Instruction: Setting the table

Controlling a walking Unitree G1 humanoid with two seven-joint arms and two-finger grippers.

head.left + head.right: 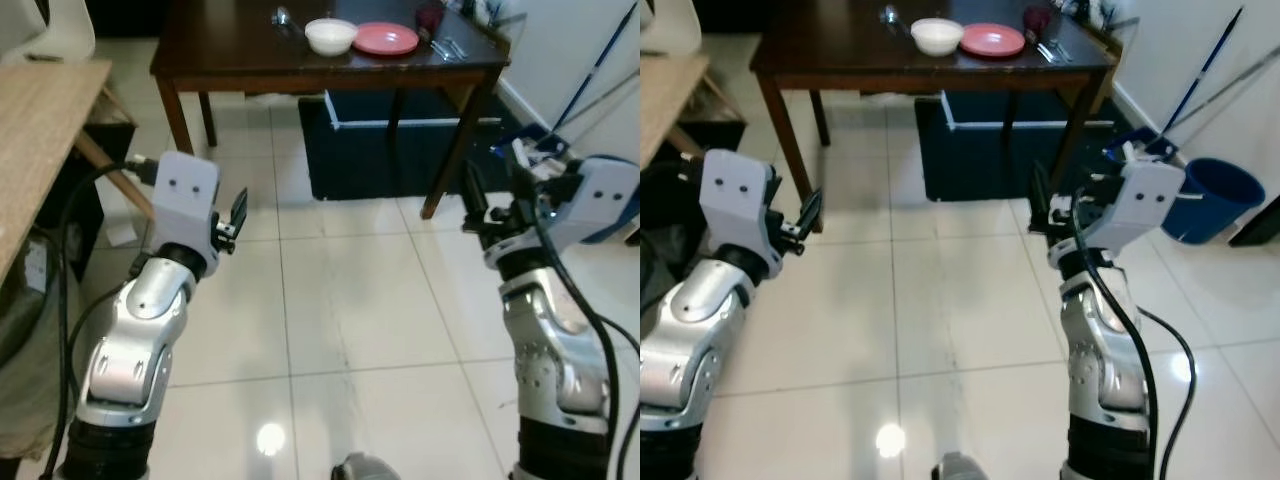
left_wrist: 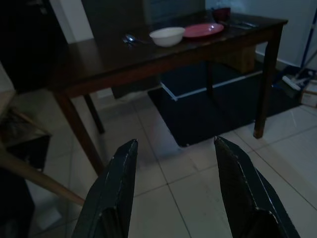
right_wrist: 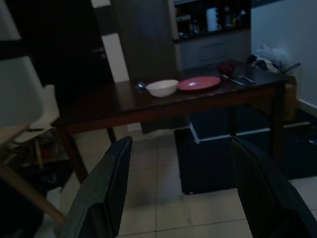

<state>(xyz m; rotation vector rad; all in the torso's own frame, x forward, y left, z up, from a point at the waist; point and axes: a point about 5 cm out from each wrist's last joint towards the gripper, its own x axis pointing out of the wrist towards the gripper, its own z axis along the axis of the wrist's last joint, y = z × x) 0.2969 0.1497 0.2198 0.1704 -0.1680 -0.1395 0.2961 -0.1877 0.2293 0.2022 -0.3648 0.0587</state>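
A dark wooden table stands ahead across the tiled floor. On it sit a white bowl, a pink plate, a spoon left of the bowl, a dark red cup and cutlery at the right end. My left gripper is raised over the floor, well short of the table, open and empty. My right gripper is held up likewise on the right, open and empty. Both wrist views look between black fingers toward the table.
A dark blue mat or box lies under the table. A light wooden tabletop is close on my left, with a white chair behind it. A blue bucket and mop handles stand at the right wall.
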